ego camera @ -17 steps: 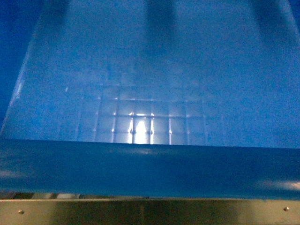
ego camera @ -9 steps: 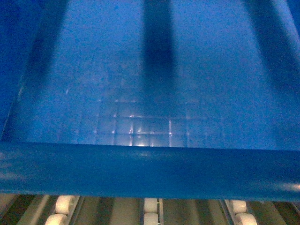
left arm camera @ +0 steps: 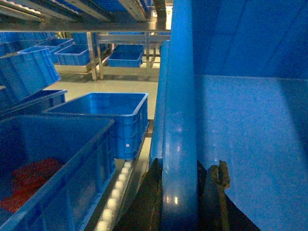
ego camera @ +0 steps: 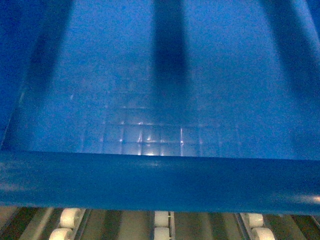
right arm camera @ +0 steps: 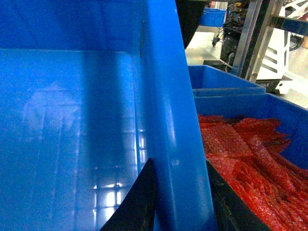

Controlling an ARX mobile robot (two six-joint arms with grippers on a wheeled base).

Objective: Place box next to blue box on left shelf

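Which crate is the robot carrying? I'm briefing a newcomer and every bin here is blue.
Start at the roller shelf low in the head view: the box fills the frame just above it. Both wrist views show a gripper, left gripper and right gripper, straddling its rim. Unlike the right-hand neighbour crate with red bags, it is empty.

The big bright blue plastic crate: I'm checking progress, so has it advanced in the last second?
No. The blue plastic crate had already cleared the metal edge; white rollers still show beneath its near rim.

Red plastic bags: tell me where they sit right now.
In the right wrist view, the red plastic bags fill a neighbouring blue crate right of the large blue plastic crate's rim, which the right gripper clamps.
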